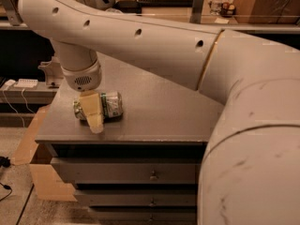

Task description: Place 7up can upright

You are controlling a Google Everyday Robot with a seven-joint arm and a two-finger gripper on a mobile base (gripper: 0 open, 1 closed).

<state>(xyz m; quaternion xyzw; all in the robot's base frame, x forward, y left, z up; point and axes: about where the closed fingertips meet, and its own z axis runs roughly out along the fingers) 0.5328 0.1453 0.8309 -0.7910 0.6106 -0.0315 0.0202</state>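
The 7up can lies on its side near the front left of the grey cabinet top, its silver end pointing left. It is pale with green bands. My gripper hangs from the white arm's wrist straight down over the can's left half. A cream-coloured part of the gripper stands in front of the can and hides its middle. The gripper tip reaches the cabinet top close to the front edge.
The cabinet has several drawers with small knobs below the top. A cardboard box stands on the floor at its left. A white power strip and cables lie at the left. My arm's large white body fills the right side.
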